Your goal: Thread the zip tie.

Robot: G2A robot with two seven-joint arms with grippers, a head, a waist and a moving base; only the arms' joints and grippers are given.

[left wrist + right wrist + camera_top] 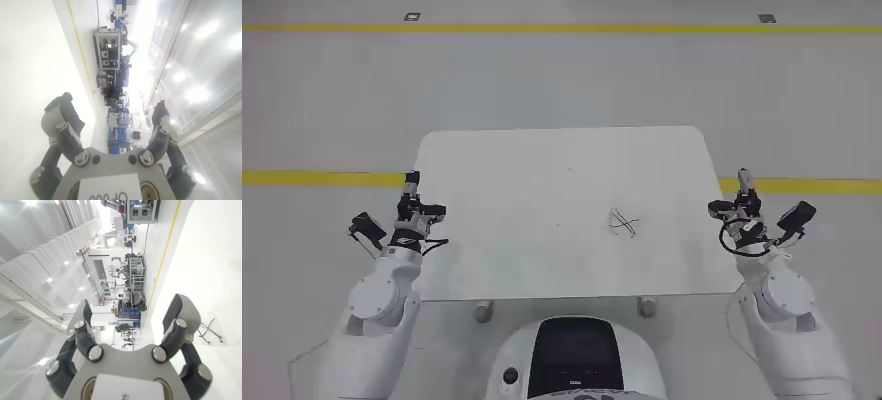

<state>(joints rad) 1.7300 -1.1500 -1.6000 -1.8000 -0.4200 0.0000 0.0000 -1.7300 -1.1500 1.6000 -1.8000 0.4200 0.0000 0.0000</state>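
white surface (542,200) w/ rounded corners, seen from above, on a pale grey floor (562,80). a yellow line (302,178) on the floor shows on either side of the surface, level w/ its far part. the left claw (412,183) hangs just outside the left edge and the right claw (745,181) just outside the right edge, roughly opposite each other. a broad stretch of white top lies between them, widest on the left half.

both arms rise from beside the near corners, bent at the elbow, w/ wrists pointing away from the robot, approx parallel to the side edges. in the left wrist view the left claw (113,106) has its jaws spread wide and holds nothing; one dark finger sits over the surface edge, the other against the ceiling. the right claw (130,302) is the same: jaws wide apart, holding nothing, one finger over the surface.

the zip tie (623,223) is a small cluster of thin black strands lying flat and crossed in an x-like tangle. it sits right of centre on the surface, nearer the right claw but well apart from both, and set in from the right & near edges. in the right wrist view the zip tie (209,330) shows as a few crossing black lines; how many strands can't be told.
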